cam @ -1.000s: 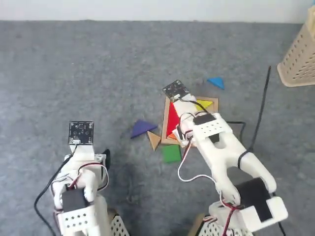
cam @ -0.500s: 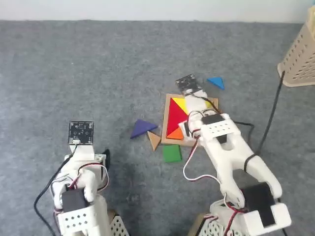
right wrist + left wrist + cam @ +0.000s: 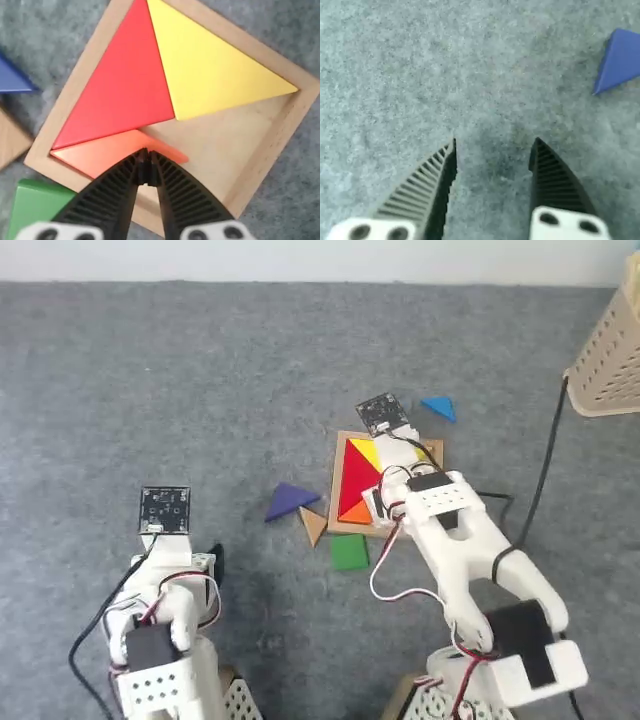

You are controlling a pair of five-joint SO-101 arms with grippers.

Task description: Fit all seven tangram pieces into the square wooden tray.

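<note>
A grey, felt-like carpeted surface [image 3: 150,370] stretches across the scene under soft, even light, its nap flecked with paler and darker fibres and marked by only faint shadows. A pale white band [image 3: 300,258] runs along its far edge; whether it is a wall or a board cannot be told. A beige plastic basket [image 3: 608,350] with a perforated side stands at the far right corner, cut off by the frame. A thin black cable [image 3: 545,455] trails across the surface just beside it.
</note>
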